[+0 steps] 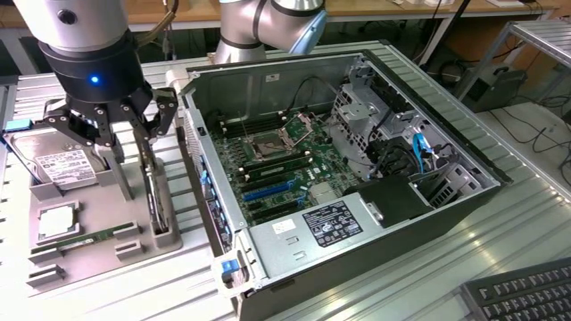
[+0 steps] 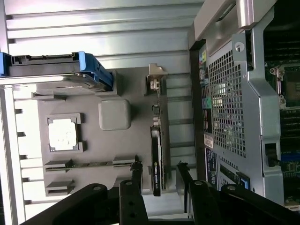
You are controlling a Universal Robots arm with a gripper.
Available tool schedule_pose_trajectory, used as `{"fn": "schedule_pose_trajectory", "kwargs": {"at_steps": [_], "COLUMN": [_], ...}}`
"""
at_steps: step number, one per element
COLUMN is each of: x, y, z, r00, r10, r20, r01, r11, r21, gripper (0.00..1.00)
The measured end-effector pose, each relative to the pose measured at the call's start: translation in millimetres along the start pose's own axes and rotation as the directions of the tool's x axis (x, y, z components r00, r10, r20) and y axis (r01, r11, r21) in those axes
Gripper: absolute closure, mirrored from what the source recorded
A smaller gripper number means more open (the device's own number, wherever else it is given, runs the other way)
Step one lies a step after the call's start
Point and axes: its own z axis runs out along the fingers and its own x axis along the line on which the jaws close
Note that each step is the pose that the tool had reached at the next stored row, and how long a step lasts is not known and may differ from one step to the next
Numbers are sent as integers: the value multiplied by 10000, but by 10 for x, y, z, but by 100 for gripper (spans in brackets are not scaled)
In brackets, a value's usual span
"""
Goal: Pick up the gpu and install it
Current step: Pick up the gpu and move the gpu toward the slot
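The black two-fingered pincer [image 1: 116, 134] [image 2: 158, 168] hangs in the upper left of the exterior view, partly open and holding nothing. In the wrist view its fingers [image 2: 136, 172] stand one on each side of the gpu [image 1: 159, 194] [image 2: 156, 154], with a gap showing on both sides, so neither touches it. The gpu, a flat card seen edge-on, black along one stretch with a silver metal bracket at one end, stands upright in a slot of the grey moulded holder tray [image 1: 93, 200] at the exterior view's left, just below the pincer. On the same tray lie a boxy silver hard drive with a white label [image 1: 58, 164], a square silver processor chip [image 1: 53, 224] and a narrow green memory stick [image 1: 85, 239]. The open grey computer case [image 1: 267, 80], its green motherboard [image 1: 295, 157] exposed, sits just beside the tray on the ribbed metal table [image 1: 499, 221].
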Motion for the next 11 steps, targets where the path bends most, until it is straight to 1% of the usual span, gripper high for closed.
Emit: {"fn": "schedule_pose_trajectory", "kwargs": {"at_steps": [11], "x": [-12], "y": [-30], "z": [238], "r00": [10000], "r10": [2], "r20": [0], "r01": [-2], "r11": [10000], "r21": [-1], "gripper": [58]}}
